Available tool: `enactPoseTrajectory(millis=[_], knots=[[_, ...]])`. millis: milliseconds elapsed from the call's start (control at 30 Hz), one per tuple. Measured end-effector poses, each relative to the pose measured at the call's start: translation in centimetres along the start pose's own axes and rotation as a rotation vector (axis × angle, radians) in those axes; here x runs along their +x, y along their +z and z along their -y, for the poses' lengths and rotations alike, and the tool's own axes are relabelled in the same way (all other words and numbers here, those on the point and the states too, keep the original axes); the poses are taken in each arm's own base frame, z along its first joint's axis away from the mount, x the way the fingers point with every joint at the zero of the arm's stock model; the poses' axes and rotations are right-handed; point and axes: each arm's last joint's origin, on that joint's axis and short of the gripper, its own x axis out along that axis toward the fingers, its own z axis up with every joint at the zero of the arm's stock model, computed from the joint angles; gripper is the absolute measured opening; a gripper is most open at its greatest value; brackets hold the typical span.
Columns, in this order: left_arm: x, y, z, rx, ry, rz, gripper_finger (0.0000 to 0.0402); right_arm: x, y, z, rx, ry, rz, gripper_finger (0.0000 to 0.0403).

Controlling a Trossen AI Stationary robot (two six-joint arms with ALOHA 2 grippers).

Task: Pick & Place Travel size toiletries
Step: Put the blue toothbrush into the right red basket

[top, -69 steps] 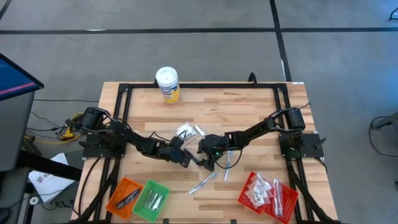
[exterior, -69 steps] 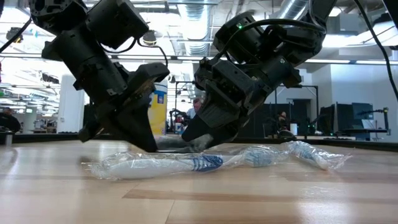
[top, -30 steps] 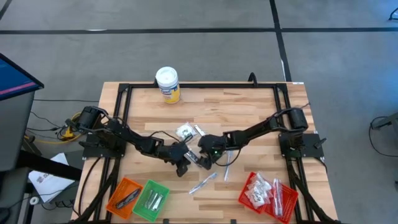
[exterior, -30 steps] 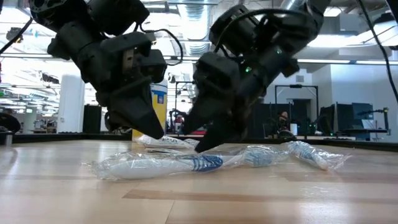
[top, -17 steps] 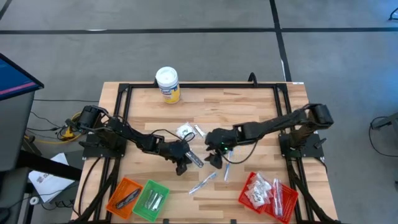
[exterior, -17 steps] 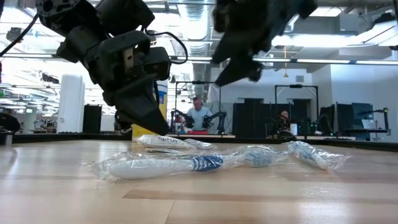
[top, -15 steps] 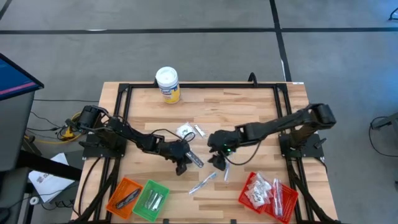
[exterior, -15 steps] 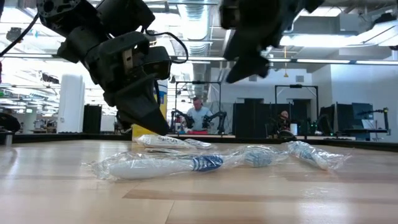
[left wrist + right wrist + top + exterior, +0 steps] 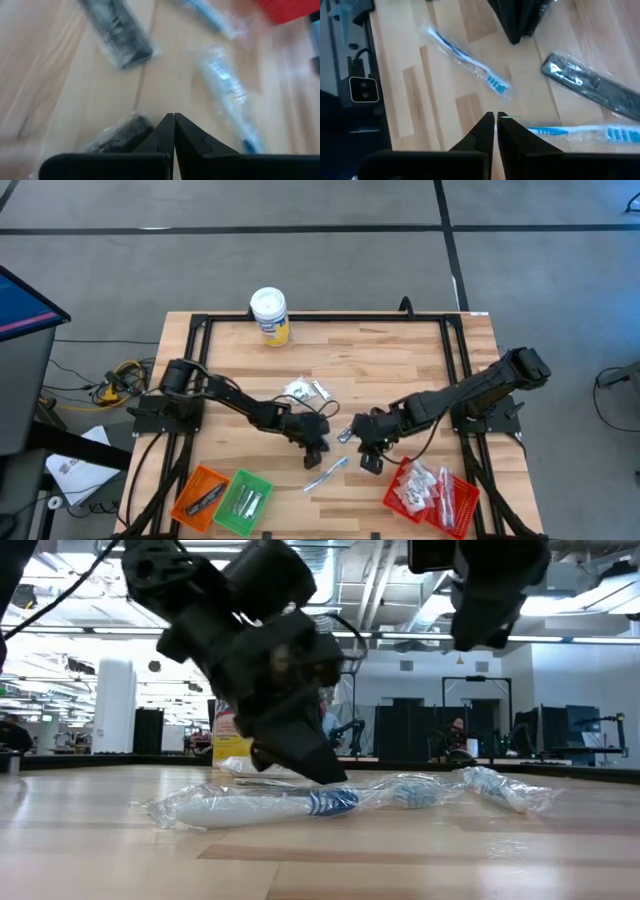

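The travel size toiletries lie loose on the wooden table: white sachets (image 9: 297, 390), a wrapped toothbrush (image 9: 325, 474) and a wrapped dark item (image 9: 346, 436). My left gripper (image 9: 318, 446) is shut, low over the table's middle. A dark wrapped item (image 9: 120, 135) lies right beside its fingertips and another (image 9: 117, 25) lies farther ahead. My right gripper (image 9: 368, 463) is shut with nothing between its fingers, raised well above the table (image 9: 476, 635). Below it lie two wrapped toothbrushes (image 9: 465, 57) and a wrapped dark comb (image 9: 590, 85). My left gripper (image 9: 173, 120) slants down from the table's left, its shut fingertips close to the tabletop. A dark wrapped item's end (image 9: 131, 128) lies against the side of one finger. I cannot tell whether they touch.
A red mesh basket (image 9: 455, 510) holding several white packets stands at the near right. An orange basket (image 9: 186, 502) and a green one (image 9: 243, 498) stand at the near left. A yellow canister (image 9: 270, 315) with a white lid stands at the far edge.
My right gripper has risen clear of the toiletries and gone toward the table's near right, and its fingers have come together with nothing in them. My left gripper, still shut, has gone toward the table's right and stayed about as low.
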Motion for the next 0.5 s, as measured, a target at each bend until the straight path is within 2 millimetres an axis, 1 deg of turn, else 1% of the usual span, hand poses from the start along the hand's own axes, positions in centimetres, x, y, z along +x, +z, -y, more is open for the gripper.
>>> enactPoseTrajectory(millis=[133,233,333,500], knots=[[0.9,0.3,-0.5,-0.036,0.031,-0.019,0.0,-0.1,-0.7,-0.3,0.006,-0.049,-0.004,0.0004],[1.2,0.4,-1.3,-0.058,0.031,-0.026,0.0,-0.1,-0.9,-0.3,0.006,-0.076,0.0,0.0006],[1.0,1.0,-2.4,-0.082,0.03,-0.023,0.0,-0.1,-0.9,-0.3,0.0,-0.076,-0.001,0.0003],[0.5,2.7,-4.7,-0.139,0.079,0.018,0.0,-0.2,-0.7,-0.2,-0.015,-0.103,0.027,0.0003]])
